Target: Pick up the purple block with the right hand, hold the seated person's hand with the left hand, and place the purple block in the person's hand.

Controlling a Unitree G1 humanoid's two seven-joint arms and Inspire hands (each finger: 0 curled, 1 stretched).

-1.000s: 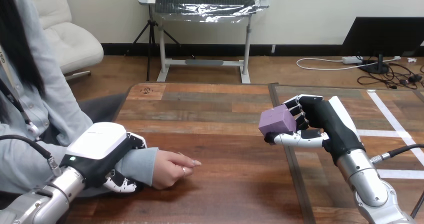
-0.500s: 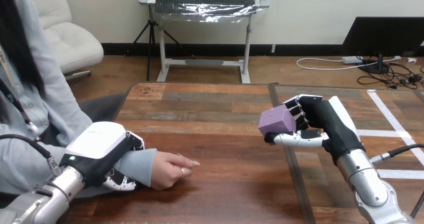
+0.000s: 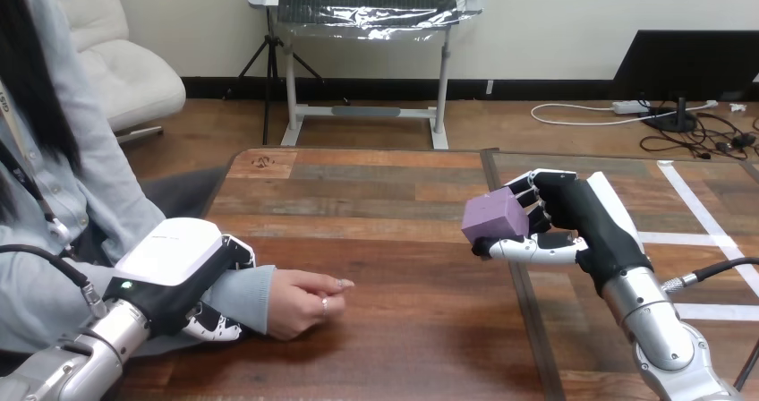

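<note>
While the right hand (image 3: 573, 226) is pinching the purple block (image 3: 494, 216) between thumb and fingers above the wooden worktop (image 3: 403, 204), well apart from the person's hand (image 3: 300, 301), the cube is looking light, rigid and matte, its flat opposite faces offering the surest hold. The left hand (image 3: 179, 267) is curling round the person's wrist (image 3: 249, 295), over the sleeve.

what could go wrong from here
1. The person's hand lies curled on the table, palm not turned up: with no open palm, the block may fall off.
2. The right hand pinches the block at its fingertips, above the table; it could slip on the way across.
3. The left hand grips the forearm over the sleeve, not the hand, and may slide.
</note>
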